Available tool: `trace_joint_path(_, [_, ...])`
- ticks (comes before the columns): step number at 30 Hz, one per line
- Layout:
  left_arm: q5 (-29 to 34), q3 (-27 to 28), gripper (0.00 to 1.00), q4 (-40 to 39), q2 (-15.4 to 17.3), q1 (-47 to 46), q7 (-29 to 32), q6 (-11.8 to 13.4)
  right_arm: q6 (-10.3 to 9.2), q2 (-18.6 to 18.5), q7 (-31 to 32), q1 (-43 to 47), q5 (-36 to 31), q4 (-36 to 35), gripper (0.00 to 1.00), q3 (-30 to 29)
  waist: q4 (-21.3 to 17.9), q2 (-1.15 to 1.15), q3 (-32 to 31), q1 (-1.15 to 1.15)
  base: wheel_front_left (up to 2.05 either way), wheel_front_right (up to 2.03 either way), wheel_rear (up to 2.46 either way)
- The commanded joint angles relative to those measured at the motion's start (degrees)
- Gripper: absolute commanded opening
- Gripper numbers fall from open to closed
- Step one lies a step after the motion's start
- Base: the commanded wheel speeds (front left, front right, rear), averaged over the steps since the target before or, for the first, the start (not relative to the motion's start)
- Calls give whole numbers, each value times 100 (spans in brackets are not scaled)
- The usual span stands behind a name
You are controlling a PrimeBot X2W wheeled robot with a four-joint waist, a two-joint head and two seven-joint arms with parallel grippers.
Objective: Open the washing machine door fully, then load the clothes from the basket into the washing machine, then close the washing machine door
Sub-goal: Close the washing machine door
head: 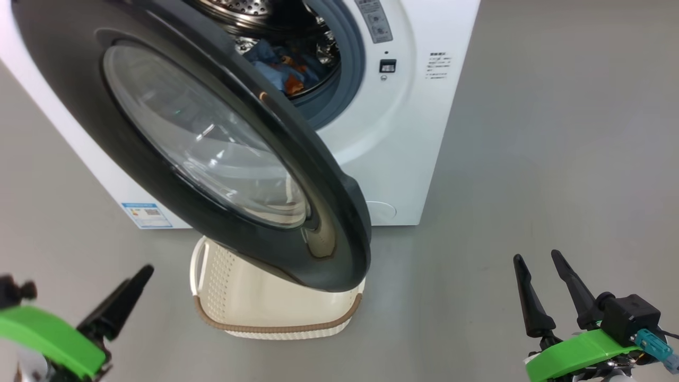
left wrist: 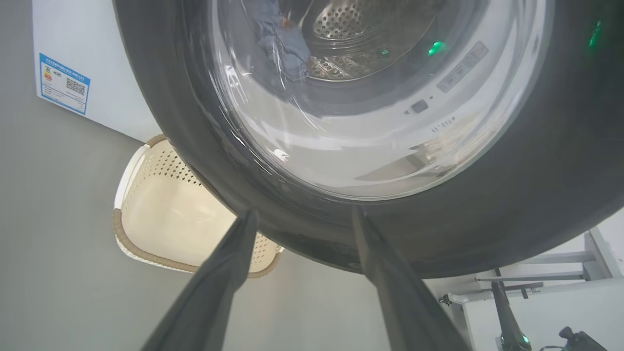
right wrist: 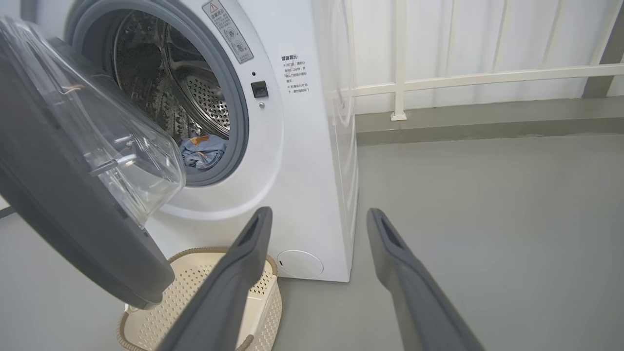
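Hanging partly open, washing machine door (head: 207, 143) sits a little beyond left gripper (left wrist: 303, 217) fingertips; fingers spread, nothing between. Clothes (head: 281, 66) in washing machine (head: 403, 132) drum beyond. Basket (head: 223, 286) under door, ahead-left of right gripper (head: 537, 256), which is likewise spread, empty.

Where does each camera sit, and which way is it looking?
Left wrist view: on the left arm, facing forward and slightly down along the open left pincer at the washing machine door from outside.
Right wrist view: on the right arm, facing along the open right pincer at the washing machine and the clothes in its drum.
Head view: on the head, facing down at the door over the basket; both pincers at the bottom corners.
Shared: all three show door and basket.
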Motion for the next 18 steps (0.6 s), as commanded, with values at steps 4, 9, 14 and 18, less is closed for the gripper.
trace_joint_path(4, [157, 17, 100, 81, 310, 174, -669, -18, 9, -66, -27, 85, 9, -124, 100, 72, -152, 0, -37, 0, 0, 0, 0])
trace_joint_path(9, [293, -389, 100, 365, 376, 445, -1471, -18, 9, -78, -27, 151, 11, -113, 100, 35, -309, 0, -73, 0, 0, 0, 0])
trace_joint_path(14, [577, -817, 100, 751, 462, 566, -2361, -18, 9, -99, -27, 209, 20, -108, 100, -5, -458, 0, -107, 0, 0, 0, 0])
trace_joint_path(18, [849, -1079, 100, 1201, 404, 537, -2982, -18, 9, -110, -27, 236, 23, -108, 100, -55, -581, 0, -125, 0, 0, 0, 0])
